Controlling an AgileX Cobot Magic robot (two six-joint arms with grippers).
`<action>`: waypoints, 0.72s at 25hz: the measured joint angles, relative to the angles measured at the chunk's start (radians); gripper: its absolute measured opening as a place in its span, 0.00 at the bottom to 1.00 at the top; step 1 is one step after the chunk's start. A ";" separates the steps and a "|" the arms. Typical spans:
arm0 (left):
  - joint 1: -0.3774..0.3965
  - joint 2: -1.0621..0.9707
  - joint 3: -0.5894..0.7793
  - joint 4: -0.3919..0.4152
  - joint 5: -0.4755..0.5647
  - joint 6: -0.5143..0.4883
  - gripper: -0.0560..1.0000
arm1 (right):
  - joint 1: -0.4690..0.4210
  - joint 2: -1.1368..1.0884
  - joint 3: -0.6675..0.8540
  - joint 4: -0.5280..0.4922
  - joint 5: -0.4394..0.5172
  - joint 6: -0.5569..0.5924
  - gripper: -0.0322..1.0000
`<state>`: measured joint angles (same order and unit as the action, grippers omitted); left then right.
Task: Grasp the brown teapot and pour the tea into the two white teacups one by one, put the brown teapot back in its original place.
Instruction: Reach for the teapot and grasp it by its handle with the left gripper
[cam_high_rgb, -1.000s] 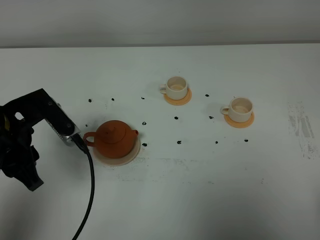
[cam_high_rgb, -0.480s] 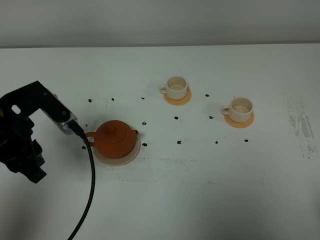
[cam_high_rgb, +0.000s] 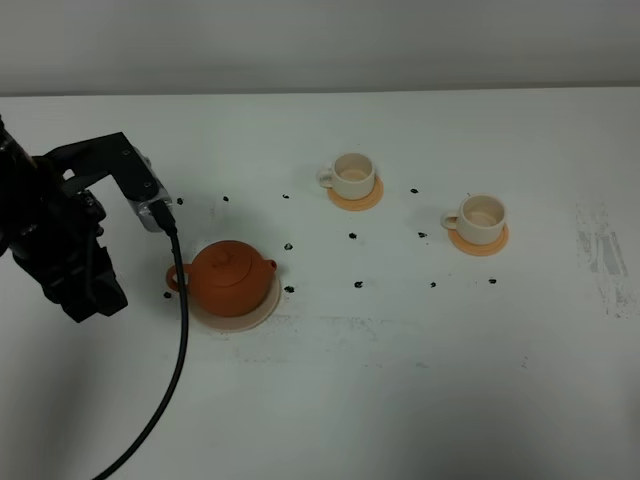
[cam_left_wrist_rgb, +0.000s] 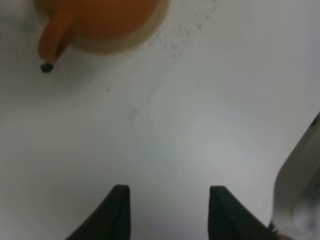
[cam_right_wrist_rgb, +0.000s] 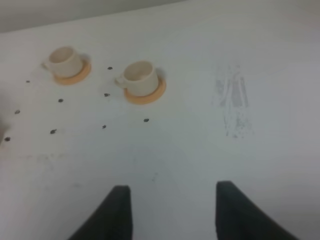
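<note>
The brown teapot (cam_high_rgb: 230, 277) sits lid on upon its beige saucer (cam_high_rgb: 262, 310), left of centre, with its handle toward my left arm. My left gripper (cam_high_rgb: 93, 296) hangs just left of the teapot, apart from it. In the left wrist view the left gripper (cam_left_wrist_rgb: 167, 194) is open and empty over bare table, with the teapot (cam_left_wrist_rgb: 100, 17) and its handle (cam_left_wrist_rgb: 51, 42) beyond. The two white teacups (cam_high_rgb: 353, 174) (cam_high_rgb: 482, 213) stand on orange coasters at the back right. No tea shows. My right gripper (cam_right_wrist_rgb: 172, 192) is open and empty, facing both cups (cam_right_wrist_rgb: 64, 60) (cam_right_wrist_rgb: 140, 75).
The white table (cam_high_rgb: 400, 380) has small black dots around the cups and teapot and a grey scuff (cam_high_rgb: 603, 255) at the right. A black cable (cam_high_rgb: 180, 340) hangs from the left wrist and trails toward the front edge.
My left arm has swung toward the back and right, coming closer to the teapot's handle side. The teapot and cups have not moved.
</note>
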<state>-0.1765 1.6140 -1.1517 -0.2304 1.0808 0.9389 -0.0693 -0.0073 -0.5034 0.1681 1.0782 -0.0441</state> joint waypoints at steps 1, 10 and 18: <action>0.000 0.026 -0.019 0.014 0.000 0.051 0.43 | 0.000 0.000 0.000 0.000 0.000 0.000 0.42; 0.000 0.162 -0.116 0.058 -0.105 0.247 0.43 | 0.000 0.000 0.000 0.000 0.000 0.001 0.41; 0.000 0.203 -0.118 0.060 -0.178 0.521 0.43 | 0.000 0.000 0.000 0.000 0.000 0.001 0.41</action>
<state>-0.1765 1.8173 -1.2699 -0.1704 0.9026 1.4595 -0.0693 -0.0073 -0.5034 0.1681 1.0782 -0.0430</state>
